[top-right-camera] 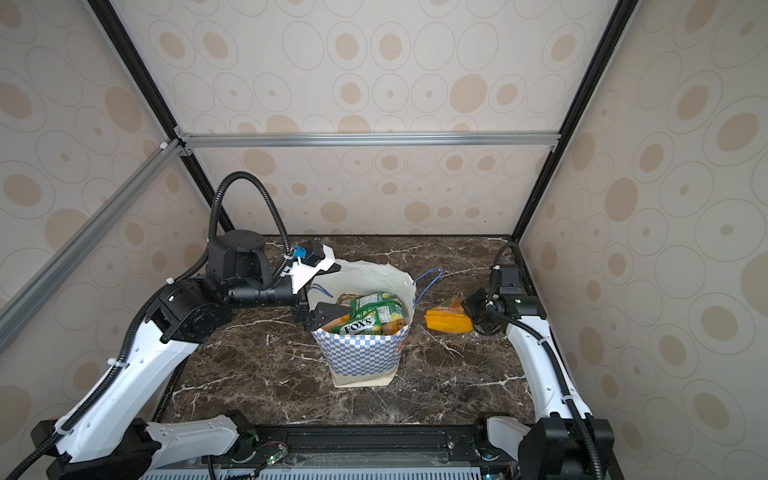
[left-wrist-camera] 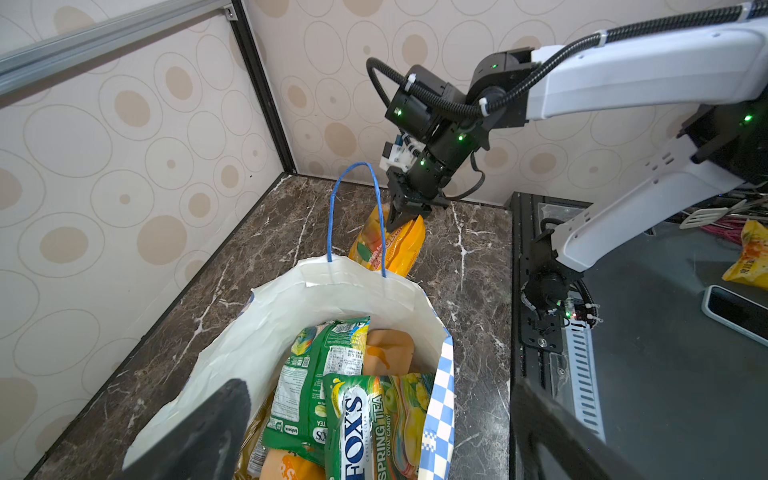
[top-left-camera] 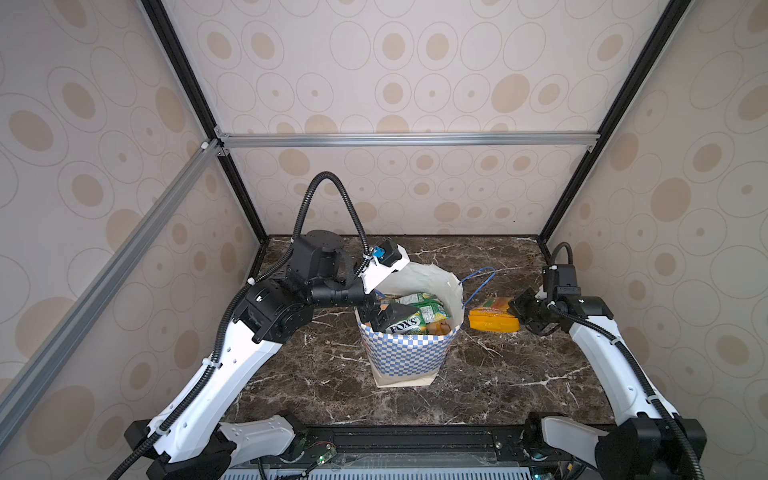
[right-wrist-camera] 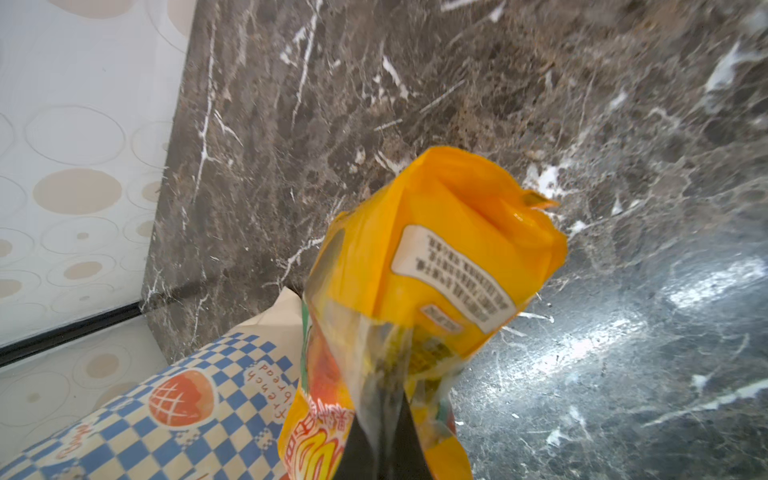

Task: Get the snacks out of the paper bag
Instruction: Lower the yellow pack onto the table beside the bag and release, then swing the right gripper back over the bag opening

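Jaws of right gripper [top-left-camera: 517, 312] clenched on one end of yellow packet [top-left-camera: 492, 320], its clear crinkled film pinched between the black fingers [right-wrist-camera: 353, 457]. Holds that packet outside the bag [top-left-camera: 409, 353], just to its right in both top views, low over the table [top-left-camera: 519, 374]; contact with the table unclear. Jaws of left gripper [top-left-camera: 380, 316] released, spread wide, gripping nothing. Hovers at the bag's open mouth, at its left edge, with one finger [left-wrist-camera: 208, 432] over the white inside. Upright bag near mid-table, blue checks on its front, blue cord handle [top-left-camera: 478, 282] arching toward the yellow packet. Inside, up to the rim: green packets [top-left-camera: 409, 324] marked FOX'S, with a tan packet [left-wrist-camera: 388, 353] beside them
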